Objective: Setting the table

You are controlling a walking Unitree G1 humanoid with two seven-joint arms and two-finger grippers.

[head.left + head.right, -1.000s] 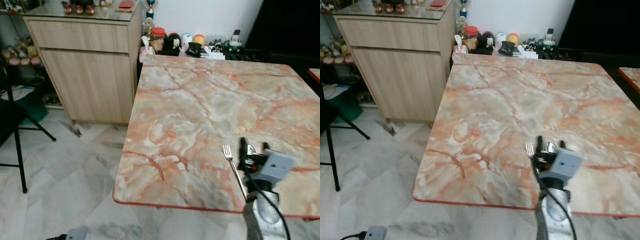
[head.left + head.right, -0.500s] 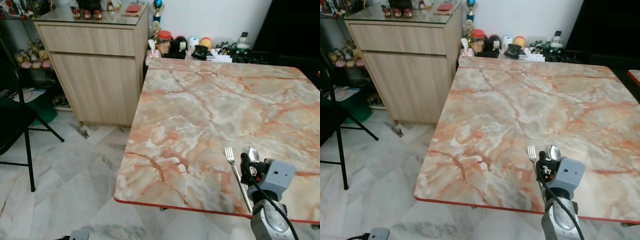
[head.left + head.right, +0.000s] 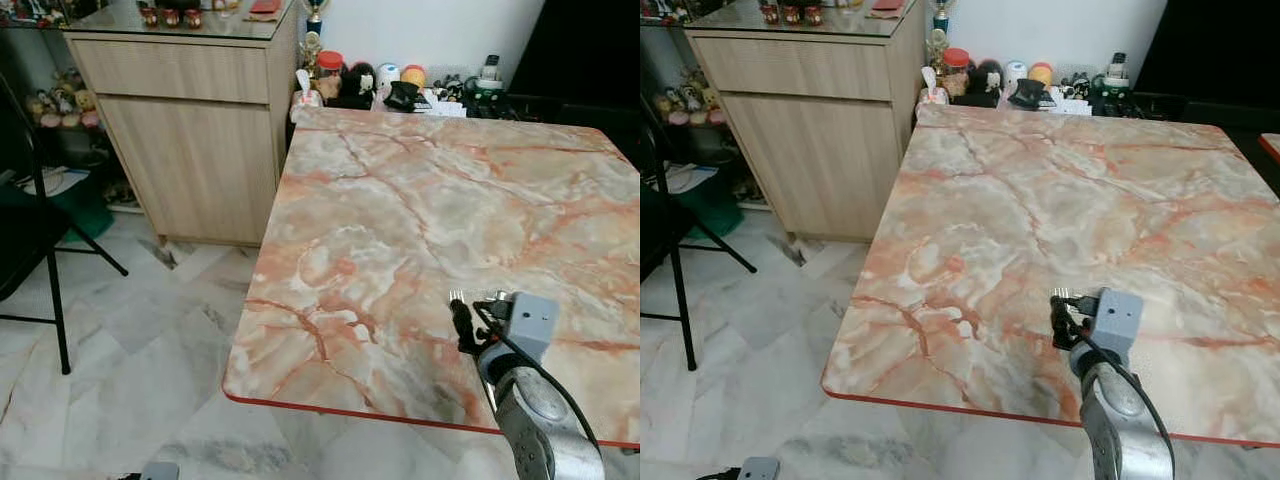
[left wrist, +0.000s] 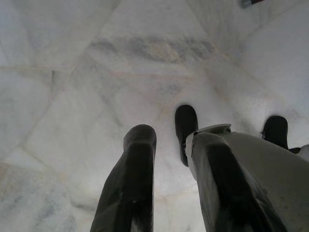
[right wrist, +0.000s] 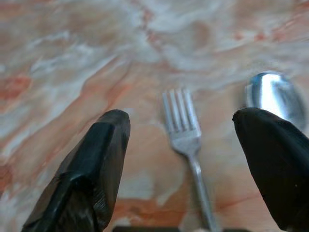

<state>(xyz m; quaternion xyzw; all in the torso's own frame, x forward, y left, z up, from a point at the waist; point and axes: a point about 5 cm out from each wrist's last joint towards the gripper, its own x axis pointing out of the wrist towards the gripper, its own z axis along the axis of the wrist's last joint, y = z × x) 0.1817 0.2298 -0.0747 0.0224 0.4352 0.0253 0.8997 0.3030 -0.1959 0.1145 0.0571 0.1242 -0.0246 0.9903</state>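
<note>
Chair (image 3: 40, 250): black folding frame on the pale marble floor (image 3: 150, 370), far left
Left gripper (image 4: 169, 183): hanging idle over the floor tiles; two black fingers slightly apart, nothing between them
Cabinet (image 3: 190, 130): light wood, beside the table's far left corner
Clutter (image 3: 400, 85): jars and small items along the wall behind the table
Table (image 3: 400, 200): pink-veined marble top, red edge
Fork (image 5: 186, 137): flat on the table near the front edge; tines pointing away; largely hidden behind the wrist in the head views
Spoon (image 5: 275, 96): just right of the fork; partly covered by a finger
Right gripper (image 5: 186, 159): low over the fork, fingers spread wide, holding nothing

Home dining area: marble-look table (image 3: 420, 200), wooden sideboard (image 3: 190, 120).
</note>
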